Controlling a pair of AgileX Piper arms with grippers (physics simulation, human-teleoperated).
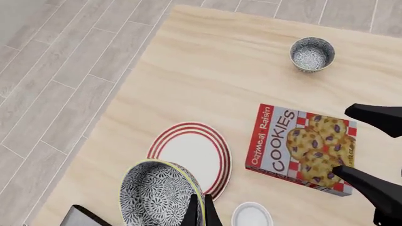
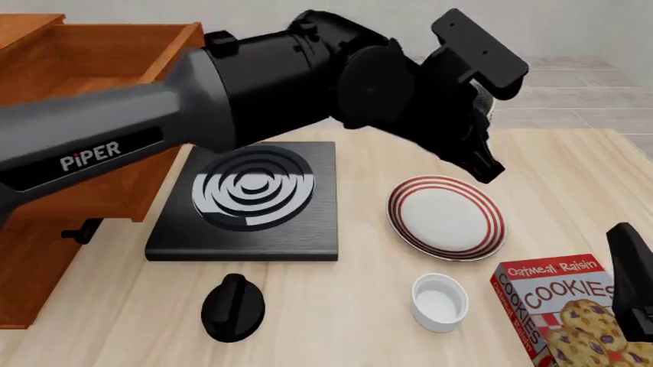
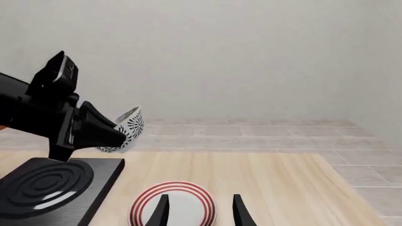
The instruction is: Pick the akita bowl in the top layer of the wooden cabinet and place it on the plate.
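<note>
Now | left fingers clamp akita bowl rim above plate | right fingers apart

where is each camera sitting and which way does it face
Front: above the near table edge, facing forward and down at stove, plate, open drawer; left arm fills it.
Left wrist: looks down past the held bowl; left pincer shows.
Right wrist: low, facing the far wall; right pincer shows.
All share the plate.
</note>
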